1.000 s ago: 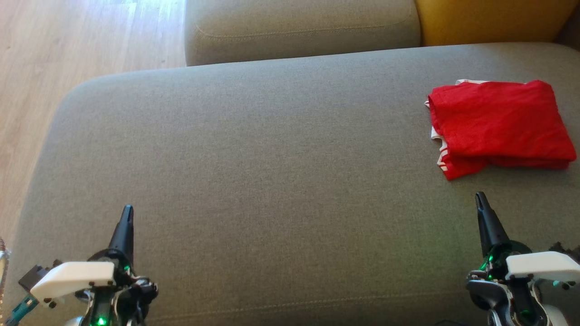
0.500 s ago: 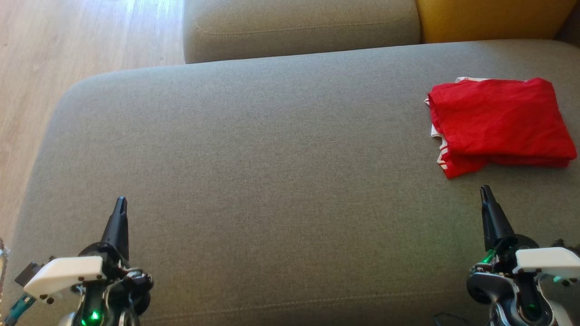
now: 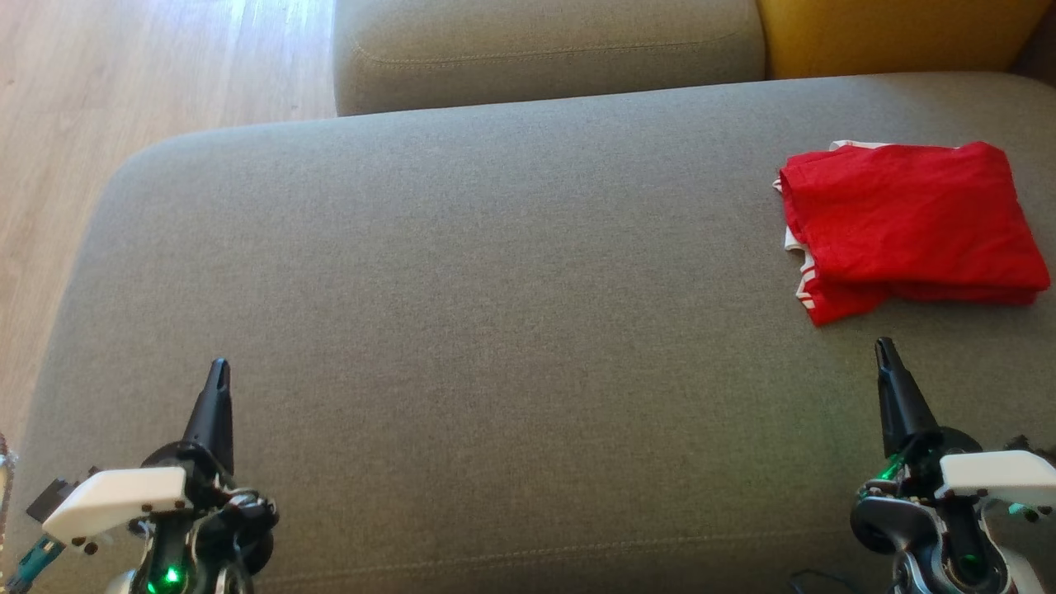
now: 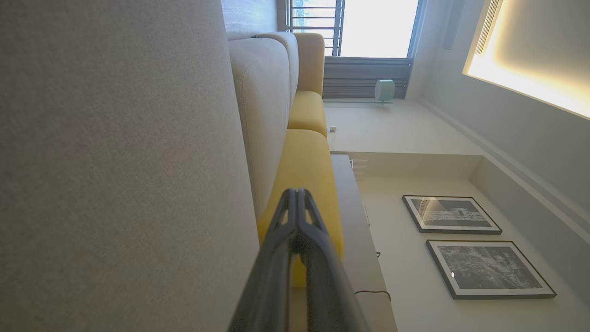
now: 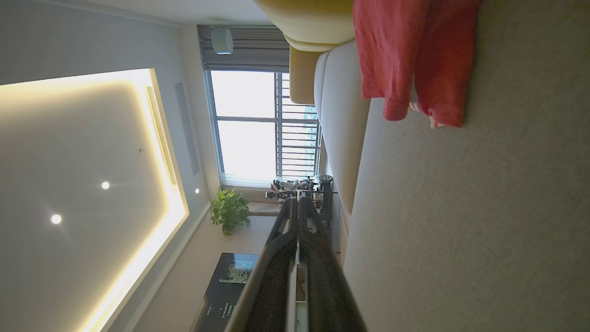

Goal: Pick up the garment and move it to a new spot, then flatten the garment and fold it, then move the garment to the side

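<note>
Already folded, the red fabric garment with white trim [image 3: 907, 227] lies far right on the grey-green sofa seat [image 3: 495, 289], long axis left-right, just ahead of our right tool [image 3: 884, 348]; our left tool [image 3: 218, 370] sits well apart. Both tools pinched closed, empty.

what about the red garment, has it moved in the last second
No, the garment keeps its gap to the yellow cushion; the whole view shifted slightly.
</note>
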### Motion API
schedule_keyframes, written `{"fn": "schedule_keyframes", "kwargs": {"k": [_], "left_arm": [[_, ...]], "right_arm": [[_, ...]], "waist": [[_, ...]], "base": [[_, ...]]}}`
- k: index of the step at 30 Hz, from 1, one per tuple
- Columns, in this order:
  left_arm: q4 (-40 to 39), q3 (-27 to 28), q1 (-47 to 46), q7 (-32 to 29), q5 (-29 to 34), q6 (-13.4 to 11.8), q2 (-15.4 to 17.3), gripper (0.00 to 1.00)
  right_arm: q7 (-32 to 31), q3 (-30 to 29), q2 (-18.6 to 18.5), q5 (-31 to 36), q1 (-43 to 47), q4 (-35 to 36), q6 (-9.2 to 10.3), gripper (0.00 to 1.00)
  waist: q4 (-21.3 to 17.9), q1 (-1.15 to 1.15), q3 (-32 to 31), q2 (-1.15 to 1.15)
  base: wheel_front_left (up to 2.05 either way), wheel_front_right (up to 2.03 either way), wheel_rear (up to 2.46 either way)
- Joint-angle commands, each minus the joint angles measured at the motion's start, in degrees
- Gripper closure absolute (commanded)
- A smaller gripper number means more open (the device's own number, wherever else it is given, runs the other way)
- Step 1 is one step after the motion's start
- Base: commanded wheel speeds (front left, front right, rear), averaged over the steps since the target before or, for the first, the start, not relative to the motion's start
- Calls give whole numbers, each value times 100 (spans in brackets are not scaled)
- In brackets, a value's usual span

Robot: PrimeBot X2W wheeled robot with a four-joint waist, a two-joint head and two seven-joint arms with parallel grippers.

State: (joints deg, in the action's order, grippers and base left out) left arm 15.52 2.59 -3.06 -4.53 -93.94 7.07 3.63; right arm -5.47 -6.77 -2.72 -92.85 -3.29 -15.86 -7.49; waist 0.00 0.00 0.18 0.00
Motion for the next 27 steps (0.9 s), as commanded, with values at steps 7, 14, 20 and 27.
{"fn": "schedule_keyframes", "kwargs": {"k": [7, 14, 20, 27], "left_arm": [[-155, 222, -298, -58, 35, 42, 49, 100], [-154, 235, -299, -68, 46, 42, 40, 100], [-154, 246, -300, -78, 55, 42, 31, 100], [-153, 259, -301, -88, 66, 42, 22, 100]], "right_arm": [[-38, 104, -75, 3, -281, 188, 0, 100], [-44, 98, -70, 9, -282, 188, 0, 100], [-49, 91, -66, 14, -283, 187, 0, 100], [-54, 85, -61, 20, -283, 187, 0, 100]], "waist": [[0, 0, 0, 0], [0, 0, 0, 0], [0, 0, 0, 0], [0, 0, 0, 0]], "base": [[0, 0, 0], [0, 0, 0], [0, 0, 0], [0, 0, 0]]}}
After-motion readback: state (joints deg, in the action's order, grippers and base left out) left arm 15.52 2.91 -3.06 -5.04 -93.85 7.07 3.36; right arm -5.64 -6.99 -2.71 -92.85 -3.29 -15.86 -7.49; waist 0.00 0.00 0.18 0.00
